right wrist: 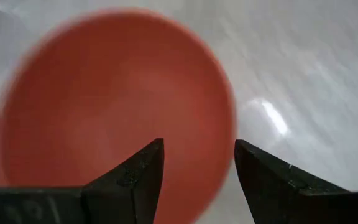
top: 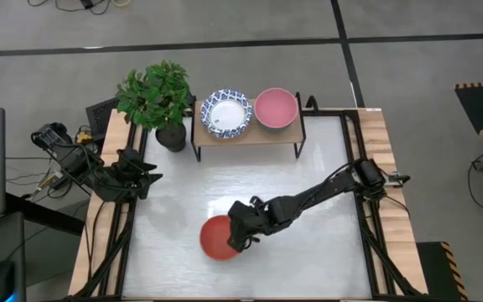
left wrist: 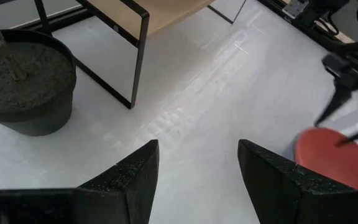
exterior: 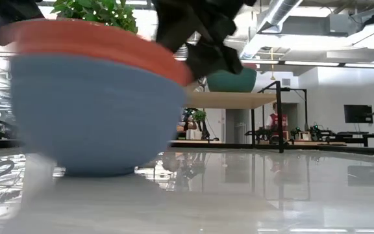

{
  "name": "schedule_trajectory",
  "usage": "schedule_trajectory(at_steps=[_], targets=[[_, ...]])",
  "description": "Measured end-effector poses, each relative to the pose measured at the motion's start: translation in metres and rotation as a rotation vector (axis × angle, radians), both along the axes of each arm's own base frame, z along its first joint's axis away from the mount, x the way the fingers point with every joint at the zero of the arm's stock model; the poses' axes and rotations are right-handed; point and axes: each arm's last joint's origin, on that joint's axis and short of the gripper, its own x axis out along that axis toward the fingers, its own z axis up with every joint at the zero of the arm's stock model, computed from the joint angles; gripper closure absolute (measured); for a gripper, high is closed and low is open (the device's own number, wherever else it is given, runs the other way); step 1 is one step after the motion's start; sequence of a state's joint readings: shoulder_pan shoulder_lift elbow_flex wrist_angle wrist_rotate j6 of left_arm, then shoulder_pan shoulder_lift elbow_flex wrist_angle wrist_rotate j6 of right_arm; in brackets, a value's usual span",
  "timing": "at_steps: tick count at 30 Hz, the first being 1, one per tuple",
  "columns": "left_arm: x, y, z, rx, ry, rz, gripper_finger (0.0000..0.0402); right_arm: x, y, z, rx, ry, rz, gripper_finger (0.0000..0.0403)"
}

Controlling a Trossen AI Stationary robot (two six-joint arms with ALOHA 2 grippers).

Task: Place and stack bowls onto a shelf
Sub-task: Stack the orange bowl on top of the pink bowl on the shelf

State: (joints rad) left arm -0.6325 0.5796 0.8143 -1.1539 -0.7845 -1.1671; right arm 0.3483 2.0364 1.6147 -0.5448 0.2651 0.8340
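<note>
The red bowl [top: 216,239] with its grey-blue outside [exterior: 96,110] stands on its foot on the table's near middle, its rim lower on the gripper's side in the low view. My right gripper [right wrist: 197,146] is open above its right rim [top: 243,239], one finger over the inside and one outside. On the shelf [top: 250,138] at the far edge sit a white bowl with a blue patterned rim [top: 227,113] and the pink and teal bowl [top: 275,107]. My left gripper [left wrist: 197,146] waits open at the table's left edge [top: 145,174]. My right gripper comes from above, slanting from the table's right, and its open fingers [right wrist: 145,171] straddle the red bowl's right rim [right wrist: 225,168]. I cannot tell whether either finger touches the rim.
A black plant pot [top: 171,137] with a leafy plant stands just left of the shelf, and shows near my left gripper [left wrist: 27,81]. The shelf's black legs [left wrist: 138,59] reach the tabletop. White table lies between the red bowl and the shelf. A person stands far off in the room [exterior: 278,120].
</note>
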Motion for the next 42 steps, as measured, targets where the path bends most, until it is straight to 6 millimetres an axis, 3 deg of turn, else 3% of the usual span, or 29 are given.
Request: schedule_trajectory(at_steps=[16,27,33,39,42], targets=[[0.000,0.000,0.000,0.027,0.011,-0.015,0.0198,0.004,-0.007,0.000,0.011,-0.006,-0.030,0.0182],[0.000,0.000,0.000,0.027,0.010,-0.014,0.0198,0.009,0.003,-0.026,0.037,0.044,-0.006,0.0188],[0.000,0.000,0.000,0.020,0.007,-0.008,0.0198,0.006,0.001,-0.019,0.017,0.037,-0.021,0.0250],[0.000,0.000,0.000,0.007,0.000,0.003,0.0198,0.001,-0.005,-0.017,0.026,0.081,-0.070,0.0368],[0.000,0.000,0.000,0.006,0.000,0.004,0.0198,-0.006,-0.009,-0.010,0.011,0.117,-0.083,0.0374]])
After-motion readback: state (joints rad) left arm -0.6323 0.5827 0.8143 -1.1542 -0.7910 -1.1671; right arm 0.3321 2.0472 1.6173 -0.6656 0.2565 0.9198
